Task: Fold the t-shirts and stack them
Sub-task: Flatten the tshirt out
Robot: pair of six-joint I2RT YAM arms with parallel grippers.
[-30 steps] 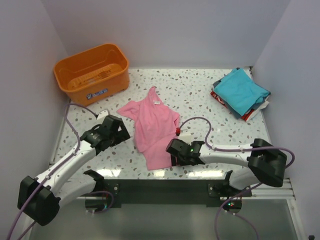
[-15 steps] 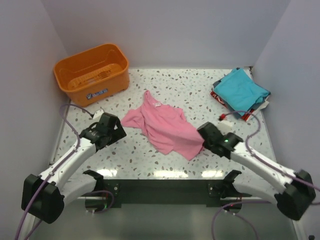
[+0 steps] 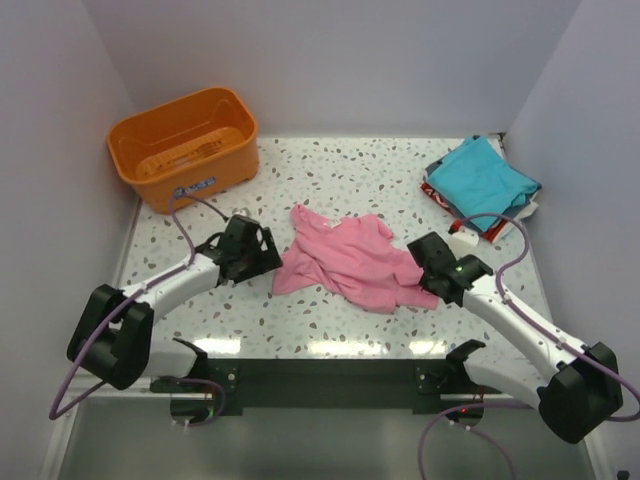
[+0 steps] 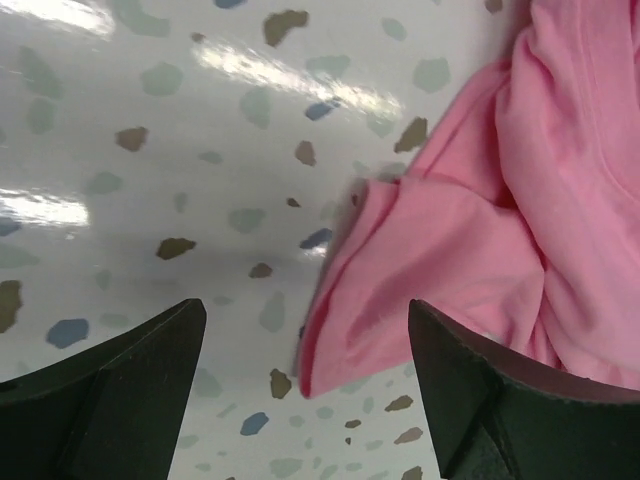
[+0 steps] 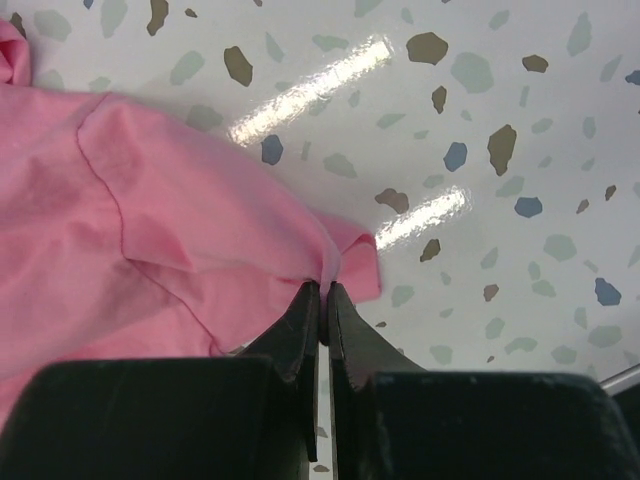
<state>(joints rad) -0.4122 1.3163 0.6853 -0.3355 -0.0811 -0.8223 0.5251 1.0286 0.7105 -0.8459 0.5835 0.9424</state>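
Pink t-shirt [image 3: 345, 262] lies rumpled mid-tabletop [image 3: 380, 170], its right edge clamped in the right gripper [image 5: 323, 292], the left gripper [image 4: 305, 322] astride its left hem with jaws apart, folded t-shirts [image 3: 482, 185] stacked at the far right corner.

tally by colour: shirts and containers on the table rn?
pink t-shirt: 1
teal folded shirt: 1
red folded shirt: 1
white folded shirt: 1
orange basket: 1
Total: 5, counting the stack by visible colours; its lower layers are mostly covered.
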